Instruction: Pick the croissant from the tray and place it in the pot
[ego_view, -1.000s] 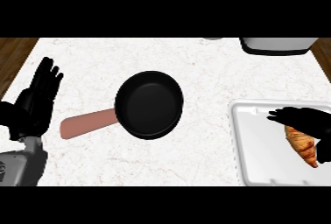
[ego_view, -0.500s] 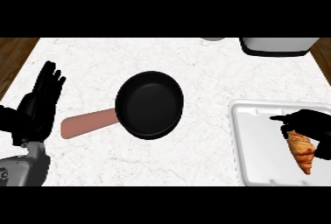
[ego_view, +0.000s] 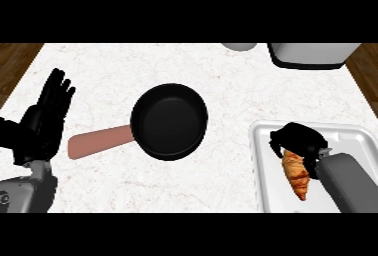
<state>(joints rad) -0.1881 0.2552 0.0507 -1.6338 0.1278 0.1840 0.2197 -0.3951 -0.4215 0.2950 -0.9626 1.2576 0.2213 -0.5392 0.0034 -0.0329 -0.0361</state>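
The right hand (ego_view: 298, 138) curled its fingers over the croissant (ego_view: 296, 174) on the tray (ego_view: 260, 165); the left hand (ego_view: 46, 117) rested, fingers spread, at the counter's left edge.

The white marble-patterned stone counter (ego_view: 221, 75) looks smooth and matt; the round black pan (ego_view: 169, 121) has a dull, dark coating and a reddish-brown, seemingly smooth handle (ego_view: 100, 141); the pale rectangular tray (ego_view: 260, 150) looks like smooth plastic, the golden-brown croissant (ego_view: 297, 175) ridged and flaky
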